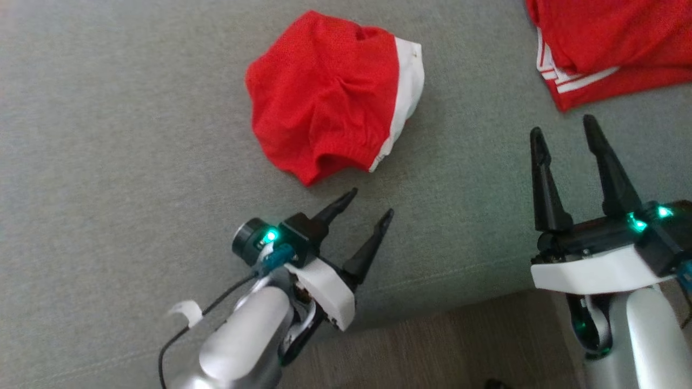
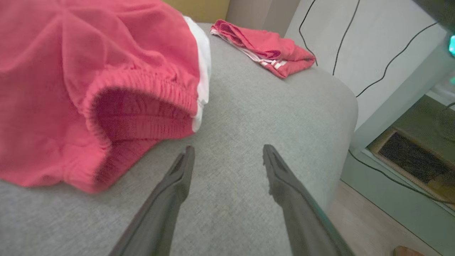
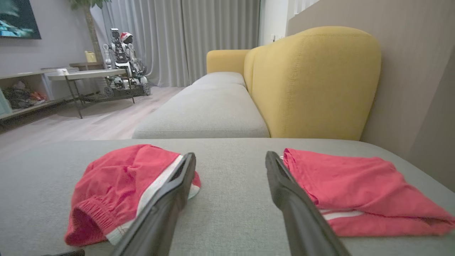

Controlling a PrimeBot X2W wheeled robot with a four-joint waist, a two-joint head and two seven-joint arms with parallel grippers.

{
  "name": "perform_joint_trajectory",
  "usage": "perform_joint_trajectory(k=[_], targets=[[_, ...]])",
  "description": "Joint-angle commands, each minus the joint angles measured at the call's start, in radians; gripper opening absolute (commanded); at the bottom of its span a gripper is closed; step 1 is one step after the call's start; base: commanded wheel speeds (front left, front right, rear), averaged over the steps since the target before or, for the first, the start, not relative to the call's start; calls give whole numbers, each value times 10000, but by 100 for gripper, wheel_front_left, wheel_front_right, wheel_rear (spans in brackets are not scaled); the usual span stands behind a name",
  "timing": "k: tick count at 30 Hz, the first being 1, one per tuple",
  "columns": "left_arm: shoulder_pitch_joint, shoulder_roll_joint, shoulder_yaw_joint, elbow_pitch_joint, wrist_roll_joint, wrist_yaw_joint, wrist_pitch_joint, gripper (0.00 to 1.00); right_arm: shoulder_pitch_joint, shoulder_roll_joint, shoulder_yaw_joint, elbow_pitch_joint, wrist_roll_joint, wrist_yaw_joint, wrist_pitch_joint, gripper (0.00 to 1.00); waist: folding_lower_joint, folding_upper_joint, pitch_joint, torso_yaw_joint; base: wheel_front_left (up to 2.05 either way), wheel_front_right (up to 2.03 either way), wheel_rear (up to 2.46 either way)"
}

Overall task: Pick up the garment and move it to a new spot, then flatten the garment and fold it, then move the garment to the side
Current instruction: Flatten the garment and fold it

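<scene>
While the left gripper [image 1: 372, 202] hung low with its fingers spread wide and holding nothing, the right gripper [image 1: 563, 126] stood higher, also open and empty. If the left fingers pinched just the top layer, the garment [image 1: 324, 97] could slip or stay bunched. It lay just past them on the gray cushion [image 1: 108, 135], a crumpled red lump with a white band. Farther off sat a folded red cloth [image 1: 605, 43].

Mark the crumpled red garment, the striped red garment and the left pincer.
crumpled red garment [image 1: 324, 97], head view, on the middle of its red fabric.
striped red garment [image 1: 611, 32], head view, on its red top layer.
left pincer [image 1: 372, 201], head view, midway between its two fingertips.
</scene>
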Motion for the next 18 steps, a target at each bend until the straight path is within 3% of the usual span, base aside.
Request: perform_joint_trajectory(k=[1, 7, 18], targets=[[-391, -51, 182, -10, -123, 117, -78, 100, -308, -79, 120, -404, -18, -4, -90, 100, -3, 0, 254, -207, 0, 0, 0], [-1019, -51, -26, 521, -237, 410, -78, 100, -453, -79, 96, -313, -32, -4, -90, 100, -3, 0, 502, -291, 0, 0, 0], [-1434, -51, 134, 292, -41, 854, -78, 100, -591, -79, 93, -164, -47, -4, -90, 100, -3, 0, 827, -354, 0, 0, 0]])
